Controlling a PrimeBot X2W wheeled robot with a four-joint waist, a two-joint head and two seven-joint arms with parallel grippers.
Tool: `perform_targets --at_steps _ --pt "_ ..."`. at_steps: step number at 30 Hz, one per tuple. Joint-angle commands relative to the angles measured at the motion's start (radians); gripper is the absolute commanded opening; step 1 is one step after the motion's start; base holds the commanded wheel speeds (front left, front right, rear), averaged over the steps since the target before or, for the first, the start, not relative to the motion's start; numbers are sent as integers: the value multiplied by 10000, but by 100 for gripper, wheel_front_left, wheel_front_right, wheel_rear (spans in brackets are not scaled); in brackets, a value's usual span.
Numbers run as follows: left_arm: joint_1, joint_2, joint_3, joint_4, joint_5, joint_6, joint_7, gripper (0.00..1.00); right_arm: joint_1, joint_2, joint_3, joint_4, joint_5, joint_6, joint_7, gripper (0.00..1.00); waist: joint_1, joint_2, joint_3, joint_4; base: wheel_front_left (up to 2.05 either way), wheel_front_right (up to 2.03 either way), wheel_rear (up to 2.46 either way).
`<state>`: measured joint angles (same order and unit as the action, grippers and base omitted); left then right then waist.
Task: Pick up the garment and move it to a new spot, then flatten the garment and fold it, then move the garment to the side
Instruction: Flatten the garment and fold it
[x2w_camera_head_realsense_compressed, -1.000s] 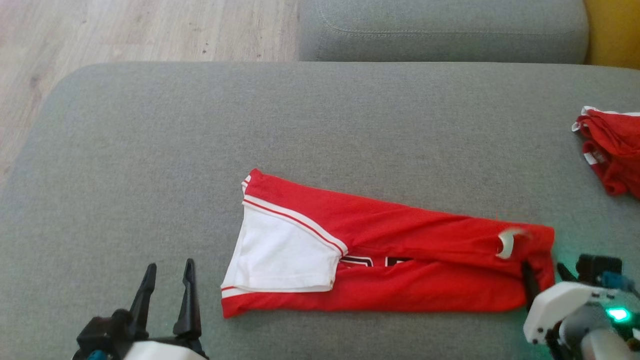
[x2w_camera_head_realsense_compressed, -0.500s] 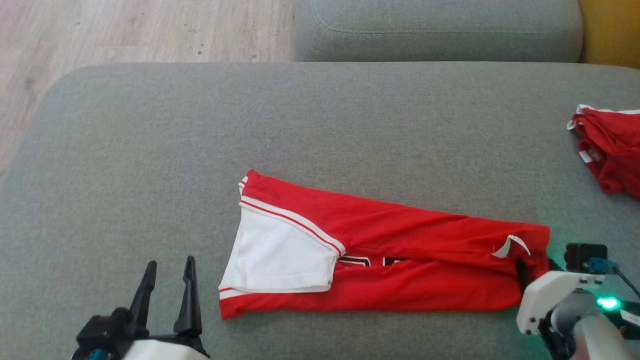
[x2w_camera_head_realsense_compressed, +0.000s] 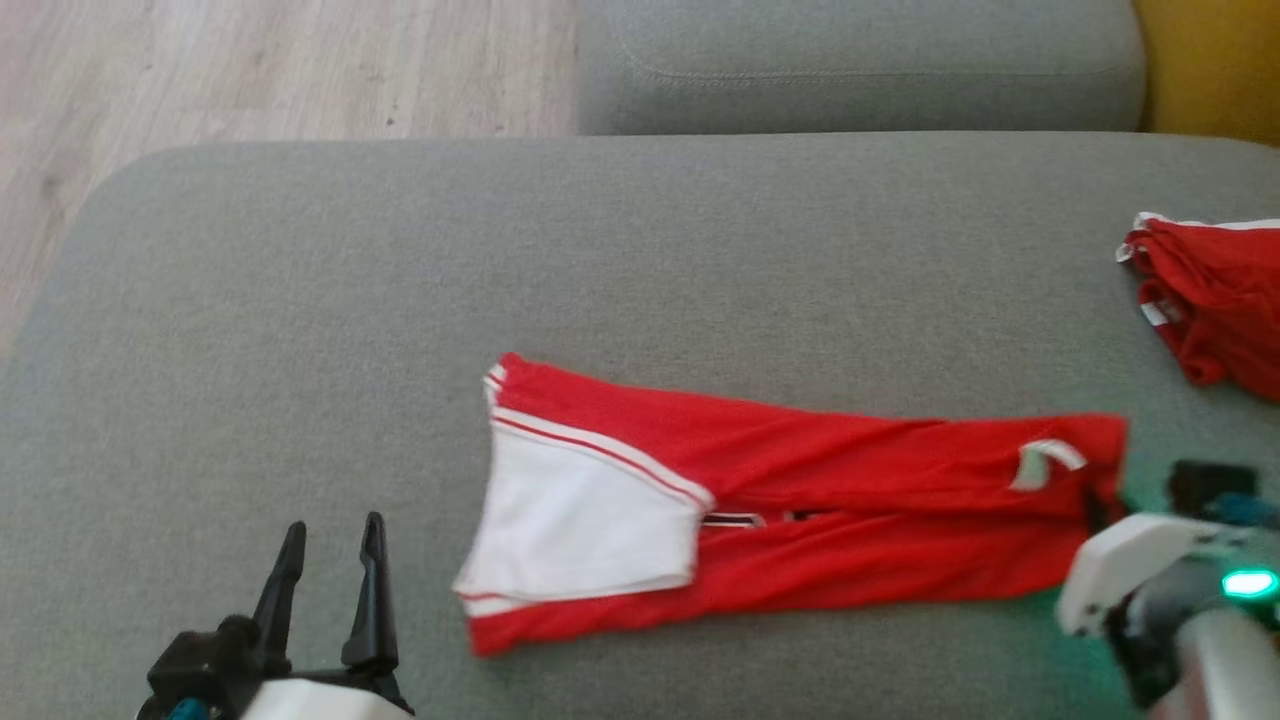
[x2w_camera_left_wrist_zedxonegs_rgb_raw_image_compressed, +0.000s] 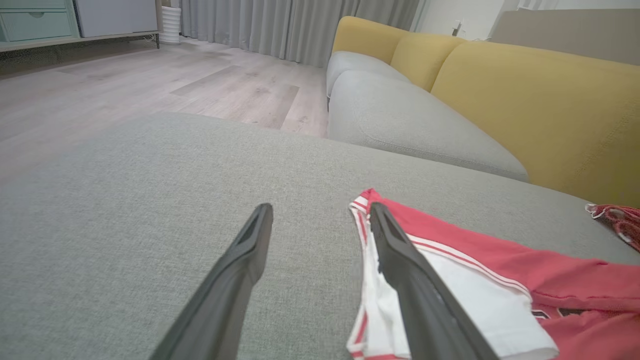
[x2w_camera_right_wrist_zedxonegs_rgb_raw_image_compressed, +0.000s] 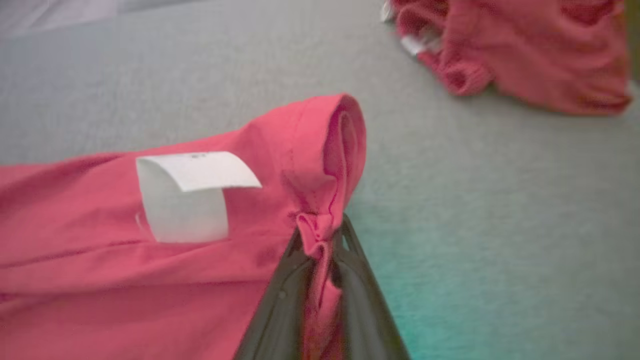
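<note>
since one second ago the right gripper has gone from wide open to closed on the right end of the garment, and that end has shifted slightly toward the far right of the cushion. its fingers pinch a small bunched fold of red hem, just beside the white label. the left gripper stands fully open and holds nothing, near the garment's white left end but apart from it. the garment lies as a long folded strip across the near middle of the cushion.

procedure, as judged: the pinch is narrow. lift low and pull slowly along the strip's length; a sideways jerk would likely open the fold.

clearance: a second red garment lies well apart at the far right; stop short of it. open cushion remains on the far side and to the left, where the rounded edge drops to the wooden floor.
</note>
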<state>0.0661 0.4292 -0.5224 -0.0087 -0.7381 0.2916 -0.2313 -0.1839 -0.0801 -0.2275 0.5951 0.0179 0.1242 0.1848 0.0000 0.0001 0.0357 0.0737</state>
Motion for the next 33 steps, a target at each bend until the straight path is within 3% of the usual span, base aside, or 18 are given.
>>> perform_targets --at_steps 1,6,14,25,33 --pt "-424 200 377 -326 61 53 -131 100 -411 -446 3 -584 78 65 8 0 0 -1 -56 -69 0 0 0" --pt "-405 119 254 -222 50 10 -119 100 -147 -942 -671 -1829 282 65 680 0 0 -1 -194 -237 0 0 0" --pt "-375 19 116 -46 20 -52 -114 100 395 -868 -627 -3214 1358 65 1666 0 0 -1 -401 -411 0 0 0" --pt "-494 -110 -152 160 24 -196 -57 100 1375 90 1846 -6114 4306 65 3170 0 0 -1 -644 -160 0 0 0" --pt "-576 -106 -198 168 30 -224 -26 100 1009 286 3945 -6117 5198 65 3087 0 0 -1 -591 345 0 0 0"
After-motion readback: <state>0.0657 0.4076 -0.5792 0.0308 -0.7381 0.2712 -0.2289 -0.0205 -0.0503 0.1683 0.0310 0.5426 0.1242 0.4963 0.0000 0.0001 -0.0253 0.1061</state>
